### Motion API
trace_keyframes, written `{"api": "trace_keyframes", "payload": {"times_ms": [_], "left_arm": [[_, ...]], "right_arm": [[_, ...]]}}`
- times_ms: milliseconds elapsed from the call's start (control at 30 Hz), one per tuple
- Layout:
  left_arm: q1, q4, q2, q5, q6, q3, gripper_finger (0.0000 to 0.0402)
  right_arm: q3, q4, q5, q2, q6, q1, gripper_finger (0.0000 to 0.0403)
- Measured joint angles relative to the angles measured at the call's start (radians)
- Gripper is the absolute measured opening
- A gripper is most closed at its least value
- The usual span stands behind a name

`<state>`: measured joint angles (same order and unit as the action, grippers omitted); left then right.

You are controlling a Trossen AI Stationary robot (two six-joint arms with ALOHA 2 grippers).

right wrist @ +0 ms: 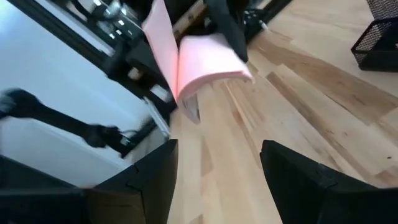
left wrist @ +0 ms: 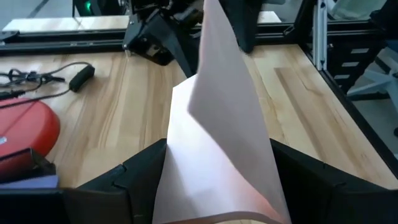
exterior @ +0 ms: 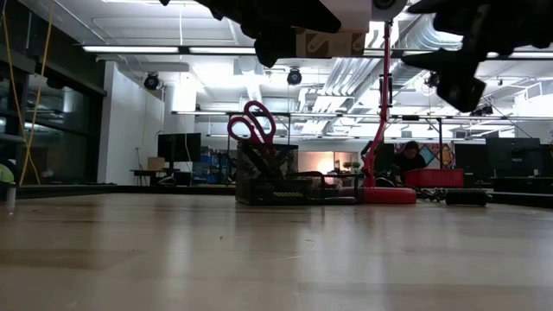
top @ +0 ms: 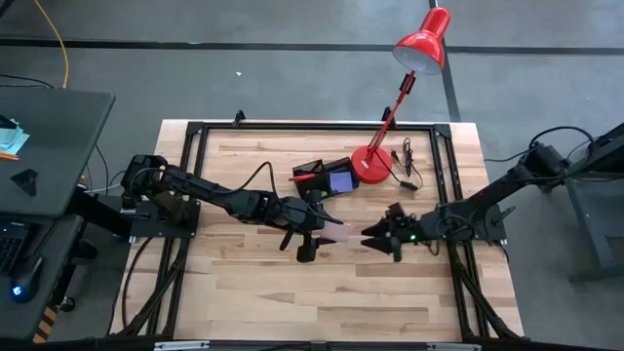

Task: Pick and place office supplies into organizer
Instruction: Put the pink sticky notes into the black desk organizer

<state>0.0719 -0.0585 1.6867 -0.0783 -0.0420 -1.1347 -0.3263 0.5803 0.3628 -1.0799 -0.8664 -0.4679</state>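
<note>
A pink sticky-note pad (top: 338,234) hangs above the table's middle, with my left gripper (top: 325,237) shut on it; its sheets fan apart and curl (right wrist: 199,59). My right gripper (top: 370,235) stands open just right of the pad, pointing at it, with nothing between its fingers (right wrist: 217,165). The black mesh organizer (top: 327,177) stands on the table at the far middle, beside the red lamp's base. It holds red-handled scissors (exterior: 251,125), upright with handles up, and a purple pad (top: 340,181). My left gripper pinches the pink pad's two opposite side edges (left wrist: 180,186) between its two fingers (left wrist: 134,180), at the pad's end nearest the wrist. The fingers come from the table's left, slanting a little down. The pad sticks out ahead of them, clear of the table, its upper sheets (left wrist: 221,81) lifted and bent.
The red desk lamp stands with its base (top: 370,164) right of the organizer, its head (top: 422,44) past the far edge. A black cord with a switch (top: 408,161) lies right of the base. A black frame (top: 195,156) rims the table; bare wood lies on the near side.
</note>
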Motion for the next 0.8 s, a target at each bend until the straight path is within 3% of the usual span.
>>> {"api": "trace_keyframes", "payload": {"times_ms": [300,800], "left_arm": [[0.000,0.010,0.000,-0.008,-0.015,0.000,0.0243],[0.000,0.047,0.000,-0.009,-0.017,0.000,0.0243]], "right_arm": [[-0.157,0.012,-0.060,-0.191,0.039,0.011,0.0220],[-0.203,-0.023,-0.053,-0.218,0.063,0.024,0.0220]]}}
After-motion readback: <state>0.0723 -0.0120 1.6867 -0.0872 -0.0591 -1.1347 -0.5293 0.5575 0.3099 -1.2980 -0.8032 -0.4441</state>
